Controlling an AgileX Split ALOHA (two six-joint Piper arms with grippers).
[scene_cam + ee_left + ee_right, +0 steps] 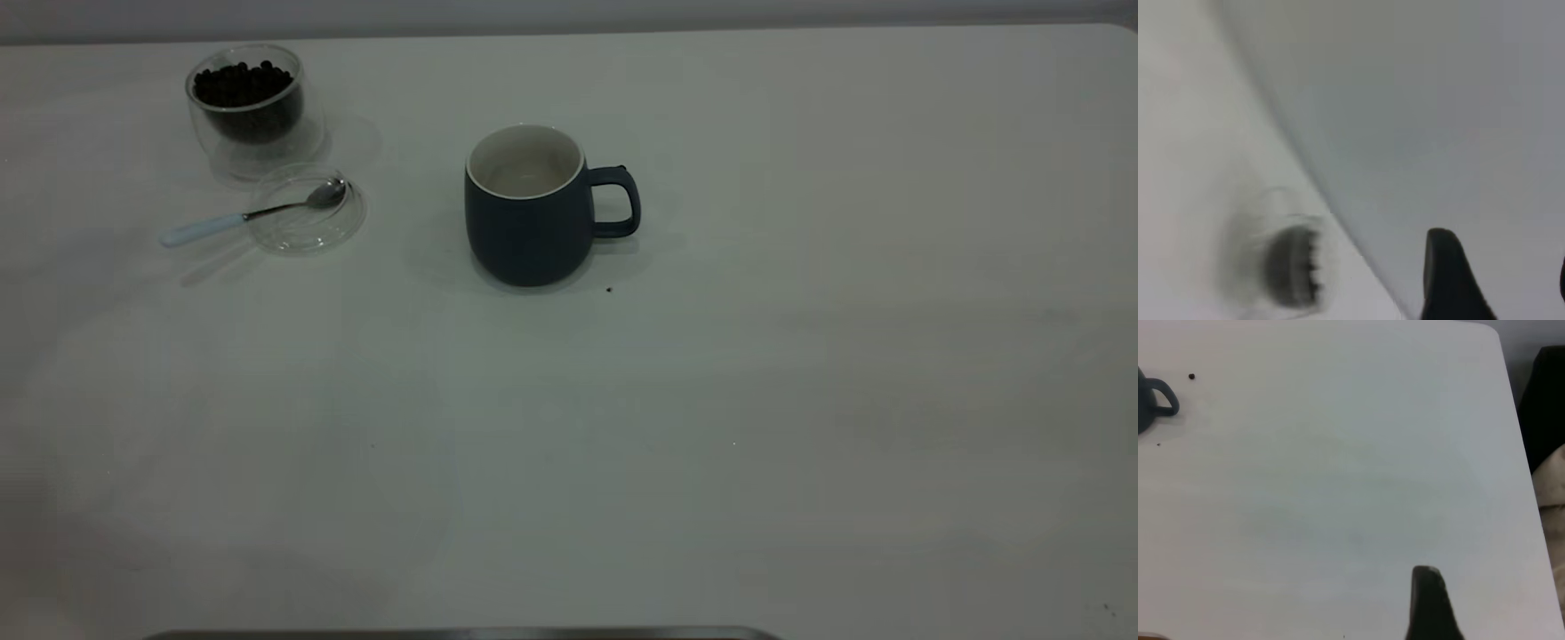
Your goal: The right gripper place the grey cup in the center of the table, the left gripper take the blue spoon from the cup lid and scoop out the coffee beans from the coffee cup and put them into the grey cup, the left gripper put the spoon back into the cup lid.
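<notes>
The grey cup point(529, 209) stands upright near the middle of the table point(711, 427), its handle point(1158, 397) to the right; its white inside looks empty. At the back left stands the coffee cup point(253, 111) with coffee beans point(242, 84), a blurred shape point(1293, 265) in the left wrist view. Just in front of it lies the cup lid point(307, 213), with the blue spoon point(249, 215) resting bowl-in and its handle sticking out left. Neither gripper appears in the exterior view. My left gripper point(1503, 277) is open and empty. My right gripper point(1498, 607) is open above bare table, away from the cup.
One stray bean point(609, 289) lies on the table just in front of the grey cup's handle. The table's rounded corner point(1491, 333) and a dark object point(1545, 407) beyond its edge show in the right wrist view. A dark strip point(462, 634) runs along the near edge.
</notes>
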